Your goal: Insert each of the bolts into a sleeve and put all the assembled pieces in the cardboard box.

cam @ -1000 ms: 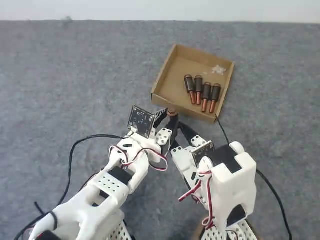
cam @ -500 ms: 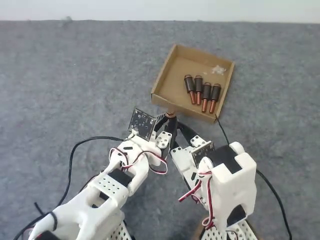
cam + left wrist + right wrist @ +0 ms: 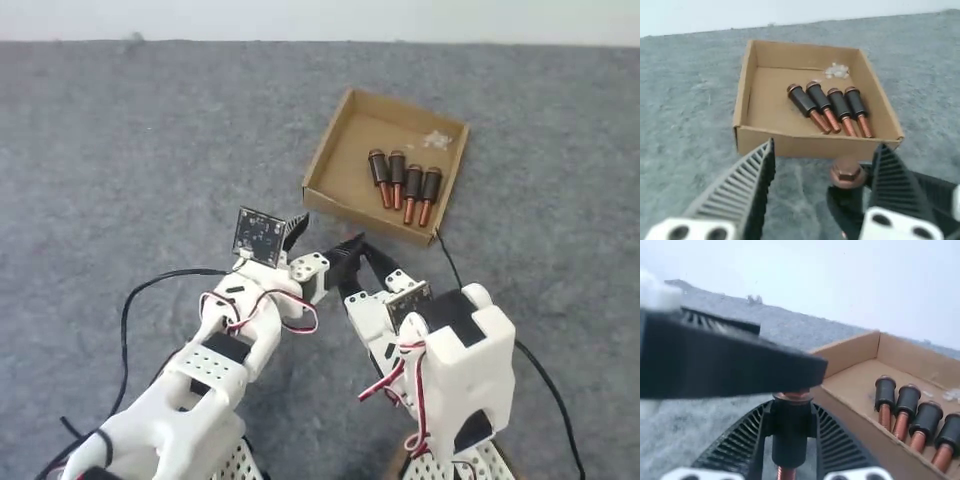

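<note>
The cardboard box [image 3: 322, 156] sits on the grey carpet with several assembled bolt-and-sleeve pieces [image 3: 404, 186] lying side by side in it. My right gripper [image 3: 352, 250] is just in front of the box's near wall, shut on a black sleeve [image 3: 789, 432] with a copper bolt through it. The bolt's head [image 3: 846, 173] stands up. My left gripper [image 3: 316, 242] is open, with its fingers [image 3: 759, 172] spread on either side of that piece and not touching it. The box [image 3: 790, 142] lies straight ahead of it.
Grey carpet covers the whole table, with open room to the left and far side. A black cable [image 3: 448, 262] runs beside the box's near right corner. A small scrap of clear material [image 3: 436, 139] lies in the box's far corner.
My left gripper has opened but barely moved. My right gripper keeps hold of the sleeve with the bolt in it.
</note>
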Robot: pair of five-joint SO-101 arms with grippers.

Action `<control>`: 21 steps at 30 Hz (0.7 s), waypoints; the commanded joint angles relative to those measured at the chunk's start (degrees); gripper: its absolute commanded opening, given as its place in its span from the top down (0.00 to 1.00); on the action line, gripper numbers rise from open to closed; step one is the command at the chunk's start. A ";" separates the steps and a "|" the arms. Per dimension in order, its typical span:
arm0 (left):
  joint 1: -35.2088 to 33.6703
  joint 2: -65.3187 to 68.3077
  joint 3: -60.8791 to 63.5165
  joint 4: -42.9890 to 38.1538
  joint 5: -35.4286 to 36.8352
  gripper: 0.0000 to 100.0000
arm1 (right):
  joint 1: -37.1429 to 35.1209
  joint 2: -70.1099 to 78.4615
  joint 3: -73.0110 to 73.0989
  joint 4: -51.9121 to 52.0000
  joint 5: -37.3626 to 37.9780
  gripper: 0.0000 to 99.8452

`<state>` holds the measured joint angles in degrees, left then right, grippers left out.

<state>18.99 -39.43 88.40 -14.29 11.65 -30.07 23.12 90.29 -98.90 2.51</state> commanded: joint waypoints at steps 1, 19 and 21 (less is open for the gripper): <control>-0.26 -0.35 -0.40 0.00 -0.09 0.70 | 0.66 -2.77 1.23 -1.80 -0.53 0.99; -6.51 -21.45 -3.30 17.49 5.54 0.93 | 0.75 -2.33 0.26 -1.45 -0.44 0.99; -7.56 -26.02 -4.18 23.74 7.03 0.99 | 0.75 -2.33 0.35 -1.45 -0.44 0.99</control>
<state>13.71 -55.52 88.31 -1.98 15.69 -30.07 23.12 90.29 -98.90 2.51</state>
